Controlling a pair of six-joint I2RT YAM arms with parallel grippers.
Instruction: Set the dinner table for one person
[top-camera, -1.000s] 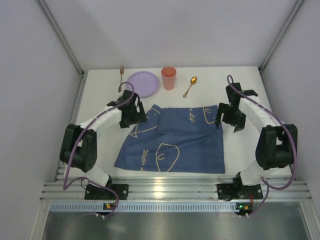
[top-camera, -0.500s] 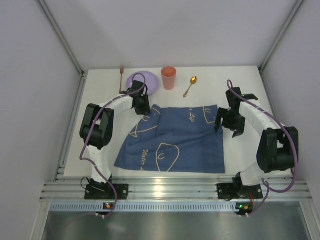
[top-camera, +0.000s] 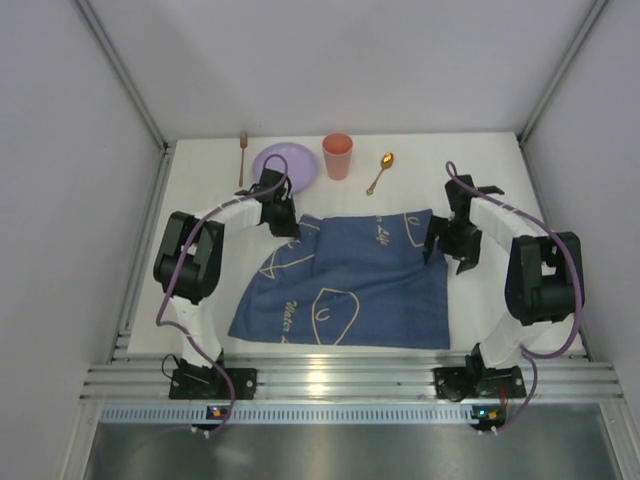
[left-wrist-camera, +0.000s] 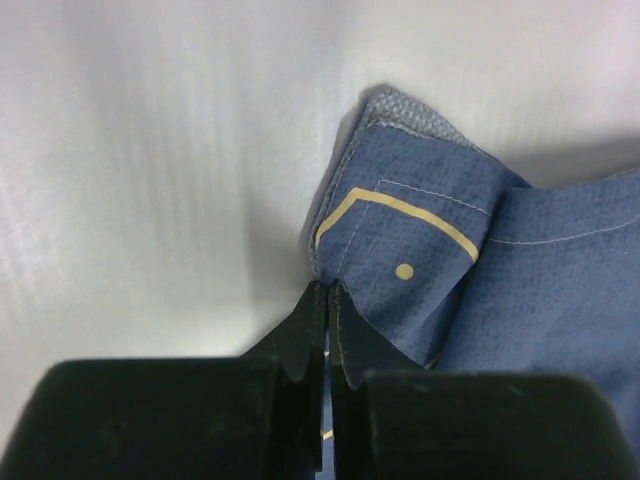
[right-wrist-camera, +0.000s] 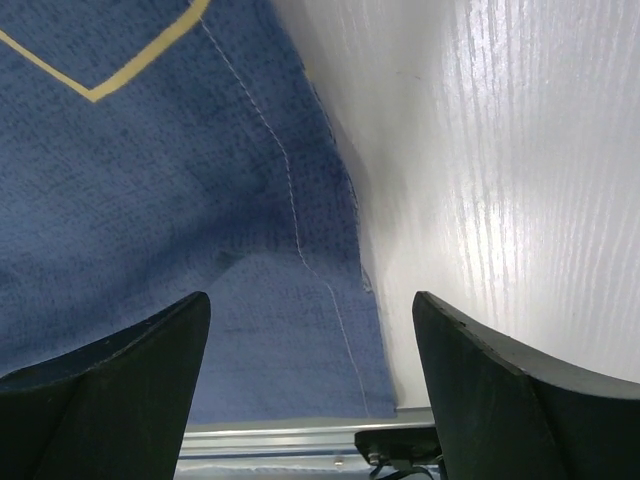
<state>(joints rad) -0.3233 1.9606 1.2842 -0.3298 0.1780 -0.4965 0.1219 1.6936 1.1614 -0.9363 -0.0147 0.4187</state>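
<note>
The dinner table (top-camera: 200, 210) is a white top carrying a blue placemat (top-camera: 350, 280) with a rumpled, folded far-left corner. My left gripper (top-camera: 290, 225) sits at that corner. In the left wrist view its jaws (left-wrist-camera: 328, 295) are shut, pinching the edge of the folded placemat (left-wrist-camera: 420, 240). My right gripper (top-camera: 441, 245) hovers over the placemat's far-right edge. In the right wrist view it (right-wrist-camera: 311, 297) stands wide open, with the placemat's hem (right-wrist-camera: 150, 180) and bare table (right-wrist-camera: 500, 200) below it and nothing between its fingers.
Along the far edge lie a fork (top-camera: 242, 155), a purple plate (top-camera: 290, 162), an orange cup (top-camera: 337, 155) and a gold spoon (top-camera: 380, 172). Grey walls close in both sides. An aluminium rail (top-camera: 340, 380) runs along the near edge.
The left gripper shifted a little to the placemat's folded far-left corner and went from open to shut on it, its elbow swinging up. The right gripper eased slightly left, still open.
</note>
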